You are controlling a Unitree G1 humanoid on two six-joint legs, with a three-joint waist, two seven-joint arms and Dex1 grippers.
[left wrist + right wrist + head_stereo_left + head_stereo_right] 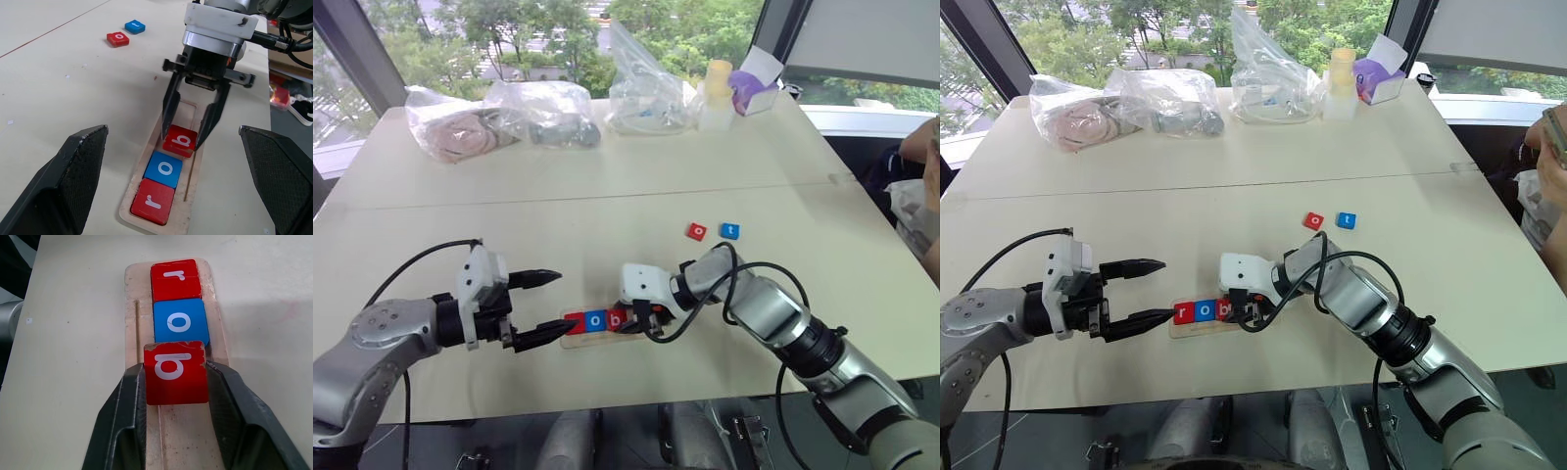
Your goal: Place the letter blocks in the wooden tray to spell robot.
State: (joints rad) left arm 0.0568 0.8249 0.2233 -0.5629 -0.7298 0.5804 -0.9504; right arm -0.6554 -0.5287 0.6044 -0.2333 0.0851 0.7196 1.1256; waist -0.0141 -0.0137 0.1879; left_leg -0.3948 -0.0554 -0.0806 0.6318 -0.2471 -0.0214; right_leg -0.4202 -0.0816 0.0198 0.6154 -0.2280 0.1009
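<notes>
The wooden tray (570,341) lies near the table's front edge, between my two grippers. Three letter blocks sit in its slot from the left end: red r (152,201), blue o (165,169) and red b (181,141). My right gripper (185,138) points down over the b, one finger (124,401) close on each side, the jaws slightly open. My left gripper (555,305) hovers wide open at the tray's left end, holding nothing. Further back and to the right, a loose red o (696,231) and a blue t (729,231) lie side by side on the table.
Clear plastic bags (543,113) with items lie along the table's far edge, with a pale bottle (716,93) and a purple-and-white box (751,88) at the back right. A person's arm (925,147) shows past the right edge. A seam (607,193) crosses the table.
</notes>
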